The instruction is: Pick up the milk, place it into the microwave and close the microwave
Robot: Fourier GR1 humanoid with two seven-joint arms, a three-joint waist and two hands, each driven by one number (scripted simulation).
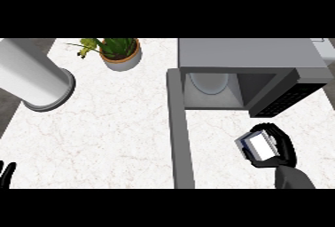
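Observation:
The milk carton (259, 145), white with a bluish-grey side, is held above the counter in front of the microwave. My right hand (282, 148) is curled round it, fingers wrapping its far side. The grey microwave (252, 52) stands at the back right with its cavity (219, 88) exposed and a round plate inside. Its door (181, 133) swings out toward me as a long grey slab left of the carton. My left hand (6, 174) rests at the lower left edge, fingers up.
A tall white cylinder (34, 73) stands at the back left. A potted plant (118, 51) sits at the back, left of the microwave. The white marble counter (111, 128) stretches between the cylinder and the door.

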